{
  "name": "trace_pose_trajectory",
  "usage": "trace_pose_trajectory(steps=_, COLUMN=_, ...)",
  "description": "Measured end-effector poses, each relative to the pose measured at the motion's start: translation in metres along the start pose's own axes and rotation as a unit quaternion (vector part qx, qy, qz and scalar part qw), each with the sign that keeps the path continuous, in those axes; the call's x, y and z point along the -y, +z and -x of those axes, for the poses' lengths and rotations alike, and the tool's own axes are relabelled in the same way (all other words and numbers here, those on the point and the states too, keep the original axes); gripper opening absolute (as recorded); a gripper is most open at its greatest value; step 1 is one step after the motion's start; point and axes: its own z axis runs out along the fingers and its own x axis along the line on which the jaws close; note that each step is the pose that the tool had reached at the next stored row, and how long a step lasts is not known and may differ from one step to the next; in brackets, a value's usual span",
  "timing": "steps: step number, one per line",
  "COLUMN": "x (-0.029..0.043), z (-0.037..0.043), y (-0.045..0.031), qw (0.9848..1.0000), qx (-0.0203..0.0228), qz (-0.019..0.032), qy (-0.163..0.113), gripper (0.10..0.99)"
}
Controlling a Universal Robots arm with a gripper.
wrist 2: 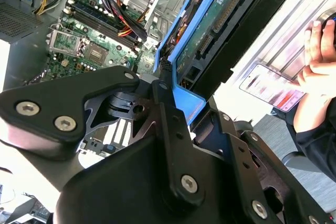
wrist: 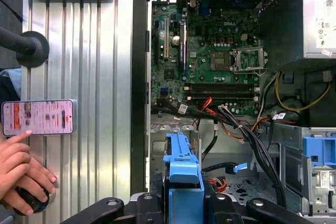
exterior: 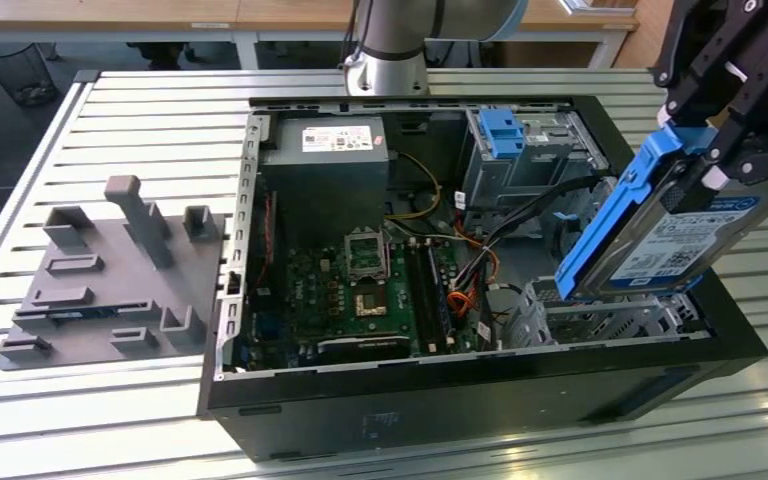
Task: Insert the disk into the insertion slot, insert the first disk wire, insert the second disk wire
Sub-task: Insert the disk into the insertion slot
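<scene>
The disk, silver-grey with a white-and-blue label, sits in a blue carrier frame. It hangs steeply tilted over the exterior view's right end of the open computer case. My gripper is shut on its upper end. The disk's lower end is just above the insertion slot, a low perforated metal cage in the near right corner. In the second wrist view the disk's circuit-board underside runs away from my fingers. In the first wrist view the carrier points at the cage, where a black wire with a blue plug lies.
A taller bay with a blue bracket stands behind the slot, with black cables across the gap. The motherboard and power supply fill the rest. A grey fixture lies on the exterior view's left. A person's hand rests by a phone.
</scene>
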Motion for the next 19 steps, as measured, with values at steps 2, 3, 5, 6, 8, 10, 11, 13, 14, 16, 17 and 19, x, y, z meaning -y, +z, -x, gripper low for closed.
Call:
trace_pose_trajectory(steps=2, x=-0.0001, z=0.0, y=0.0005, qw=1.0, qx=0.0, qz=0.0, qy=0.0, gripper=0.365)
trace_pose_trajectory(steps=3, x=-0.0002, z=0.0, y=0.0008, qw=1.0, qx=0.0, qz=0.0, qy=0.0, gripper=0.365)
trace_pose_trajectory(steps=5, x=-0.0003, z=0.0, y=0.0013, qw=1.0, qx=0.0, qz=0.0, qy=0.0, gripper=0.365)
trace_pose_trajectory(steps=6, x=-0.0004, z=0.0, y=0.0015, qw=1.0, qx=0.0, qz=0.0, qy=0.0, gripper=0.365)
trace_pose_trajectory(steps=8, x=-0.001, z=0.0, y=0.0038, qw=1.0, qx=0.0, qz=0.0, qy=0.0, gripper=0.365)
trace_pose_trajectory(steps=10, x=-0.0011, z=0.0, y=0.0042, qw=1.0, qx=0.0, qz=0.0, qy=0.0, gripper=0.365)
trace_pose_trajectory(steps=11, x=-0.0011, z=0.0, y=0.0044, qw=1.0, qx=0.0, qz=0.0, qy=0.0, gripper=0.365)
trace_pose_trajectory(steps=13, x=-0.0012, z=0.0, y=0.0048, qw=1.0, qx=0.0, qz=0.0, qy=0.0, gripper=0.365)
trace_pose_trajectory(steps=14, x=-0.0012, z=0.0, y=0.005, qw=1.0, qx=0.0, qz=0.0, qy=0.0, gripper=0.365)
trace_pose_trajectory(steps=16, x=-0.0013, z=0.0, y=0.0053, qw=1.0, qx=0.0, qz=0.0, qy=0.0, gripper=0.365)
trace_pose_trajectory(steps=17, x=-0.0013, z=0.0, y=0.0055, qw=1.0, qx=0.0, qz=0.0, qy=0.0, gripper=0.365)
trace_pose_trajectory(steps=19, x=-0.0013, z=0.0, y=0.0059, qw=1.0, qx=0.0, qz=0.0, qy=0.0, gripper=0.365)
